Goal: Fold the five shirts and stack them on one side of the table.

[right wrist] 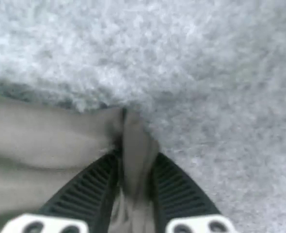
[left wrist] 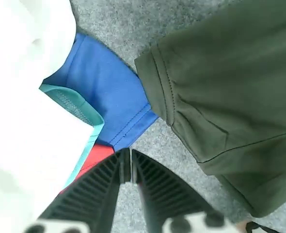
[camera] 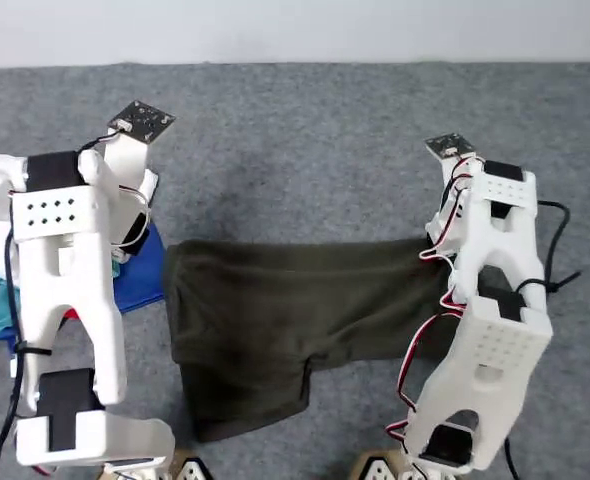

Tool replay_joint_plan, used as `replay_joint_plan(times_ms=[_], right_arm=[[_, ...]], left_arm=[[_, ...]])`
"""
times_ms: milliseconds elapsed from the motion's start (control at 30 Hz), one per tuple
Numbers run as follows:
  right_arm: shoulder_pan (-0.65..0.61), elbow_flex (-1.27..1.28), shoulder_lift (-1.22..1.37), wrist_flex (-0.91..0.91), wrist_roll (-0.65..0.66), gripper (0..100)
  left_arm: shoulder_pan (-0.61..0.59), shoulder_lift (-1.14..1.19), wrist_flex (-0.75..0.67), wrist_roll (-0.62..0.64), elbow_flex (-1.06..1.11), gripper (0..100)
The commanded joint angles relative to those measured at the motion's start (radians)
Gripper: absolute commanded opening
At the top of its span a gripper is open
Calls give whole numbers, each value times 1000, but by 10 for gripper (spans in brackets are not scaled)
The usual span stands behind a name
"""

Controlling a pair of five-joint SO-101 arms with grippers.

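Your right claw [right wrist: 135,160] was clamped on an edge fold of the olive shirt [camera: 275,300], which lay spread on the counter [camera: 305,130]. Your left claw [left wrist: 130,160] hung closed and empty just beside its opposite end. Pulling one-sided could have slipped that thin pinch or dragged the shirt crooked.

No legible text or labels.
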Motion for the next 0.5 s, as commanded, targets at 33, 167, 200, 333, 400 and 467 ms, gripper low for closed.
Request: replay_joint_plan(times_ms=[33,167,200,333,400,467], right_arm=[[38,-141,2,7,17,9],[65,-236,30,-39,126,9],[70,-258,45,-56,150,9],[71,-358,111,-47,204,12],[65,-411,122,21,209,42],[53,-480,124,107,204,135]], left_arm=[[-9,-46,23,-5,-2,15],[-9,-46,23,-5,-2,15],[-9,-46,23,-5,-2,15],[-9,-48,23,-5,-2,15],[-15,-48,23,-5,-4,15],[-37,-48,23,-5,-8,15]])
